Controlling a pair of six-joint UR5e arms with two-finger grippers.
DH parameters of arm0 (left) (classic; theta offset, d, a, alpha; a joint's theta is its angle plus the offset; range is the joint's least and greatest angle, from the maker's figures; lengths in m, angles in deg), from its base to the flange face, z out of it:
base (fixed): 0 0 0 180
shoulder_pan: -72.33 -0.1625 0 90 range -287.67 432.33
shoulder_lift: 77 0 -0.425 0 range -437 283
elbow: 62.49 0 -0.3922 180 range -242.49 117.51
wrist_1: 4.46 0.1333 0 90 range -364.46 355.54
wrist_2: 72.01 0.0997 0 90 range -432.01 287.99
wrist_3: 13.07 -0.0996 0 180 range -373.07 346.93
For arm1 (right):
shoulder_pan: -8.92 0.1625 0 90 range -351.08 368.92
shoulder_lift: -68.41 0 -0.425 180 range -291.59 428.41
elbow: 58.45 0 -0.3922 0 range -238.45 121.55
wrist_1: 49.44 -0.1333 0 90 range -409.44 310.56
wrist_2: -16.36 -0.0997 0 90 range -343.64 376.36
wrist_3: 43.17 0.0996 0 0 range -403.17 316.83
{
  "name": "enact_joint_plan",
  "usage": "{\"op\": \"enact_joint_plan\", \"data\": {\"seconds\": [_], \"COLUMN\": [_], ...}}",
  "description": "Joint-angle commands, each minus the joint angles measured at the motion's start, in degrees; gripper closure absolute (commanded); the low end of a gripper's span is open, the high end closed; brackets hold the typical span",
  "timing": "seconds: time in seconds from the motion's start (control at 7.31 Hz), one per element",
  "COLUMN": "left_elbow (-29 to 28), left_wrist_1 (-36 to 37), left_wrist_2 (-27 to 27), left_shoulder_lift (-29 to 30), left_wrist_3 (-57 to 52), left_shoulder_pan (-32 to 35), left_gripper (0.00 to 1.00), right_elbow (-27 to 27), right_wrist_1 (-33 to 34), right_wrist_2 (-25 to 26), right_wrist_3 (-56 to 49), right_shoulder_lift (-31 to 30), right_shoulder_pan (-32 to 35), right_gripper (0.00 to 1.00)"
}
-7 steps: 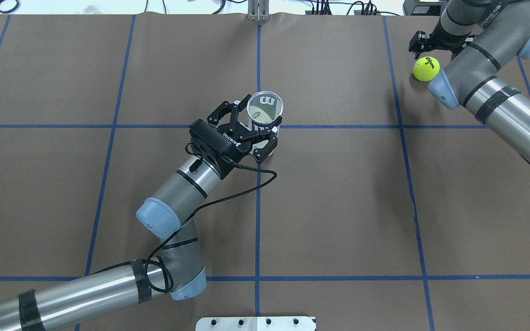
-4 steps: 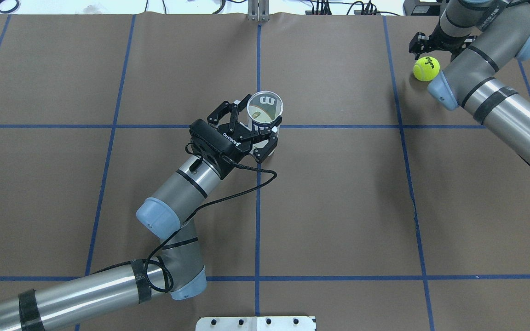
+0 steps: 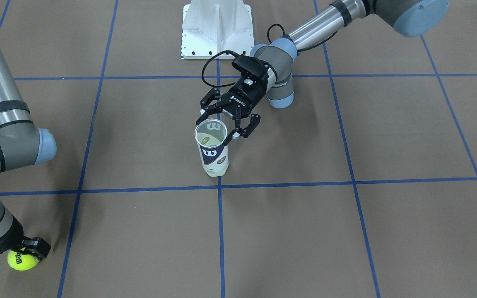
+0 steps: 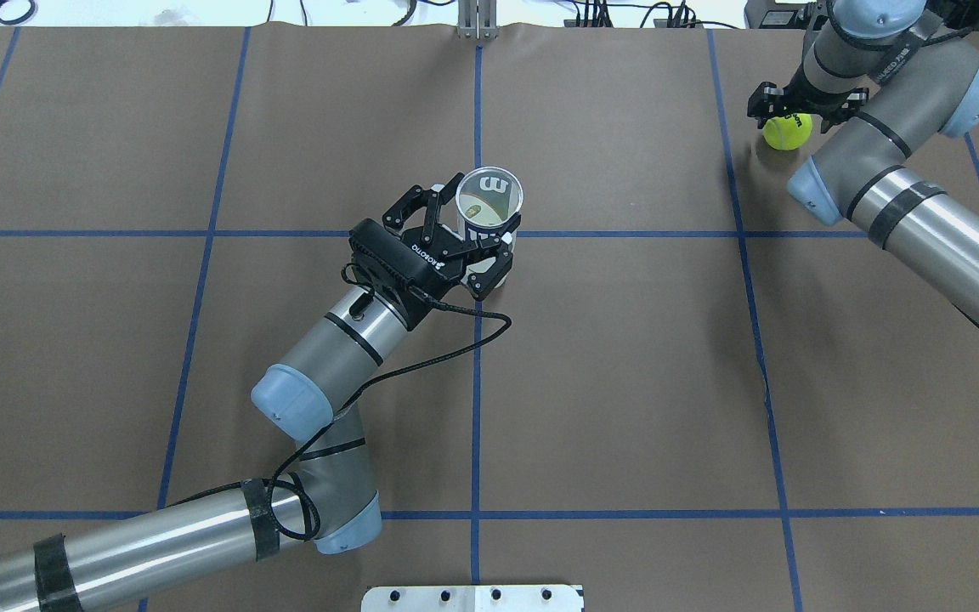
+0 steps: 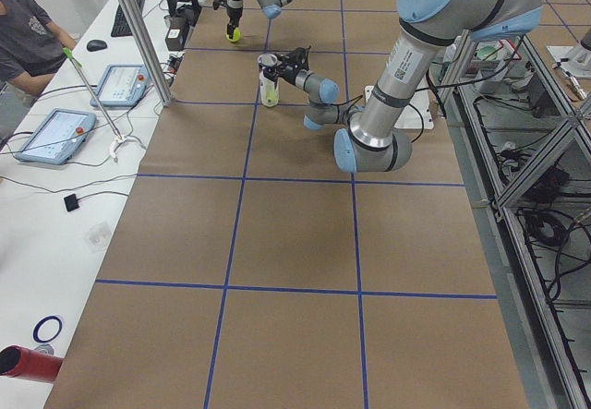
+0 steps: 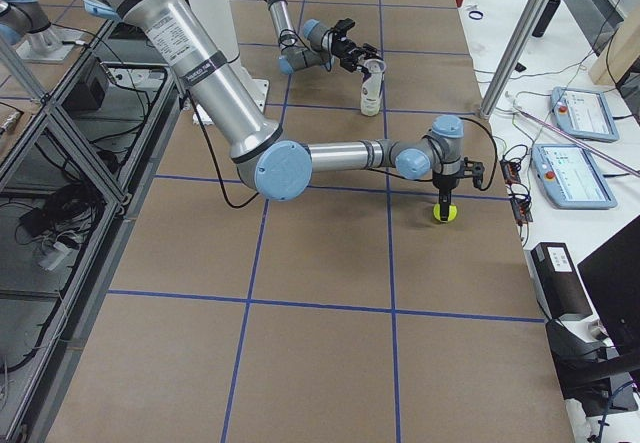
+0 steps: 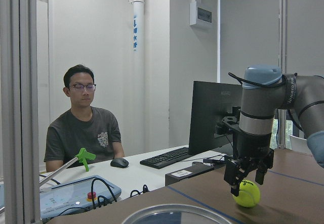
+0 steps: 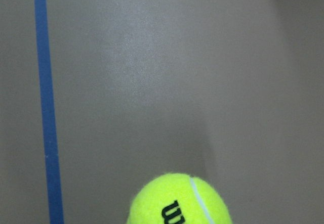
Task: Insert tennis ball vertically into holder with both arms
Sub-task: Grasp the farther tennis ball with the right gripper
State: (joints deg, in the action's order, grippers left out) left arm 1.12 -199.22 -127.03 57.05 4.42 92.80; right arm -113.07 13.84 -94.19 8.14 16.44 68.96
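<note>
Currently the holder (image 3: 213, 155) stands upright, mouth up, near the middle of the table (image 4: 625, 382). The left gripper (image 3: 217, 126) sits at its upper part, jaws spread wide, one finger on either side. Whether the pads touch the wall I cannot tell. Judgement: it is placed there to steady the can, so that a ball dropped in from above does not tip it. The left arm (image 4: 332, 340) reaches in low, wrist nearly level, gripper aimed sideways at the can.

The tennis ball (image 4: 787, 133) lies on the table at the robot's far right corner, well apart from the holder. The right gripper (image 7: 248, 178) points straight down over it, fingers parted and straddling the ball's top, not clamped as far as I can see. The right arm (image 4: 906, 204) is stretched out, wrist vertical. Step in hand: picking up the ball.
</note>
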Motion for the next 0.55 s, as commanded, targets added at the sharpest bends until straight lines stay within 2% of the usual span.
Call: {"op": "enact_joint_plan", "data": {"seconds": [0.0, 0.14, 0.27, 0.41], "left_elbow": [0.0, 0.0, 0.0, 0.0], "left_wrist_1": [0.0, 0.0, 0.0, 0.0], "left_wrist_2": [0.0, 0.0, 0.0, 0.0], "left_shoulder_lift": [0.1, 0.0, 0.1, 0.0], "left_wrist_3": [0.0, 0.0, 0.0, 0.0], "left_shoulder_pan": [0.0, 0.0, 0.0, 0.0], "left_gripper": [0.16, 0.16, 0.16, 0.16], "right_elbow": [0.2, 0.2, -0.2, -3.8], "right_wrist_1": [-0.1, 0.1, 0.2, 3.0], "right_wrist_2": [-0.2, -0.3, -0.5, -2.9], "right_wrist_3": [0.2, 0.1, 0.2, 0.3], "right_shoulder_lift": [-0.1, -0.1, 0.3, 0.6], "right_shoulder_pan": [-0.1, -0.1, 0.0, 0.6], "right_gripper": [0.63, 1.00, 1.00, 1.00]}}
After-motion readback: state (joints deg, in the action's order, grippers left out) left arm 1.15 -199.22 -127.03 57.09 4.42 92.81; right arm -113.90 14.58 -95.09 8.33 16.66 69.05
